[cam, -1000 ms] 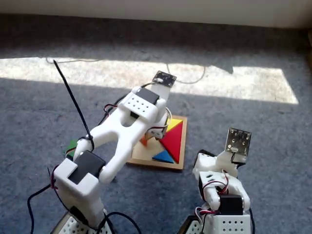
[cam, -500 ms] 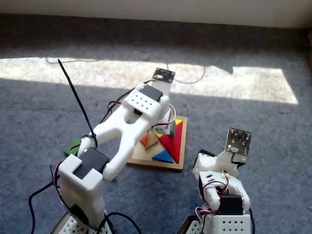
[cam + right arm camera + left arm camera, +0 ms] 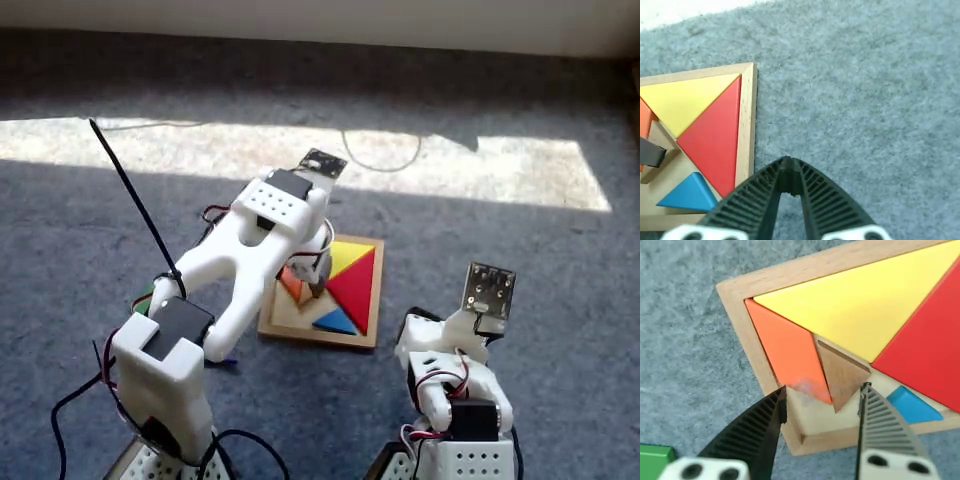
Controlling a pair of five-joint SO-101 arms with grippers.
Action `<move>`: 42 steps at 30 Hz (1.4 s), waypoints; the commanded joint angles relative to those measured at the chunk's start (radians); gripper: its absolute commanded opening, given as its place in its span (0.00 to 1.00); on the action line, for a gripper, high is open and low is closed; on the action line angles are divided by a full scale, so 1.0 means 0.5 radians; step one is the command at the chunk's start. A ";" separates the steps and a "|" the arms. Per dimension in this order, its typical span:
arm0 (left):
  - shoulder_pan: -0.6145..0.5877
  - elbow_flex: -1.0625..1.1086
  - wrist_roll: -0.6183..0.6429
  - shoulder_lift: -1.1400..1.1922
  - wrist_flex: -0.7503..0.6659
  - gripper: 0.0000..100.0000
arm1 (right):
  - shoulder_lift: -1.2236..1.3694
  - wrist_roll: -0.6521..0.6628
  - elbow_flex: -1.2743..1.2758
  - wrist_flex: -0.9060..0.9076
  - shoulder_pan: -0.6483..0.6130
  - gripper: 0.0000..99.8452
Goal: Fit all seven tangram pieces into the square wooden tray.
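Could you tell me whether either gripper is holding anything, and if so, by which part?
Nothing is held. The left gripper stands open over the wood-coloured triangle lying in the tray; the right gripper is shut and empty.

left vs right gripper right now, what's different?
Left gripper is open; right gripper is shut. Left gripper hangs over the tray, jaws flanking the plain wood triangle; right gripper hangs over carpet beside the tray. Neither holds anything.
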 commanded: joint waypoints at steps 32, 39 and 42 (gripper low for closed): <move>-0.640 0.038 -0.439 -0.806 0.230 0.23 | -0.026 0.018 0.265 0.008 0.026 0.00; -1.217 0.339 -0.878 -1.026 0.313 0.34 | -0.026 0.018 0.265 0.008 0.026 0.00; -1.450 0.465 -1.117 -1.026 0.295 0.34 | -0.026 0.018 0.265 0.008 0.026 0.00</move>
